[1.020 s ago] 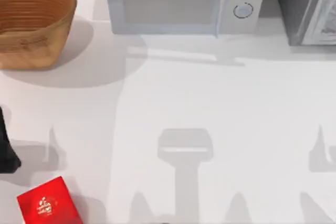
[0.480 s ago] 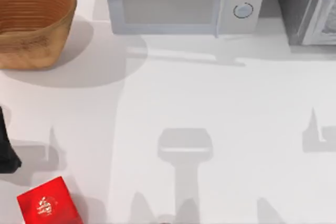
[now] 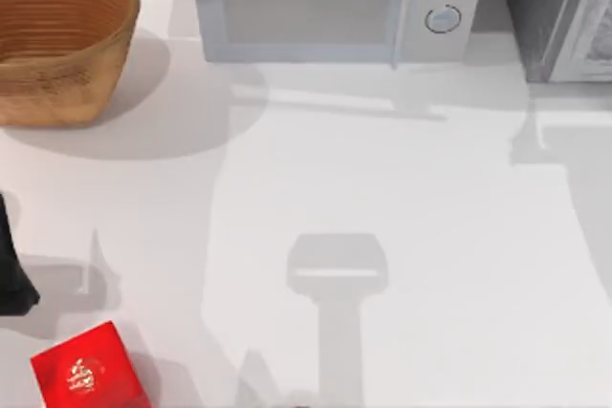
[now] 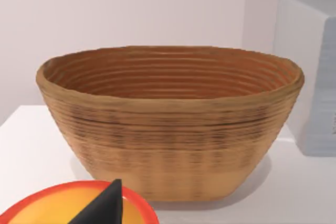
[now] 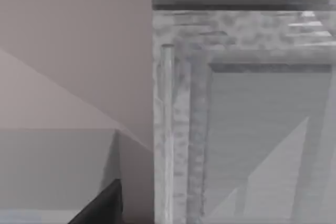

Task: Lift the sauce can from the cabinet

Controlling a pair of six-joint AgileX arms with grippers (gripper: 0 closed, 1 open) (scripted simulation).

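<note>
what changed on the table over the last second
Only shadows moved: the pointed one near the table's right edge slid toward the cabinet and now lies just in front of it. The basket, microwave, red box and the dark left arm part at the left edge stayed put.

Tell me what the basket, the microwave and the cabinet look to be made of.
Basket: looks like woven or coiled wicker, matte tan, going by the stacked horizontal ridges inside and out.
Microwave: smooth pale casing, probably painted metal or plastic; flat even surfaces, two round knobs.
Cabinet: dark grey speckled surface with a lighter front panel, stone-like or laminate; the look leaves it open.
</note>
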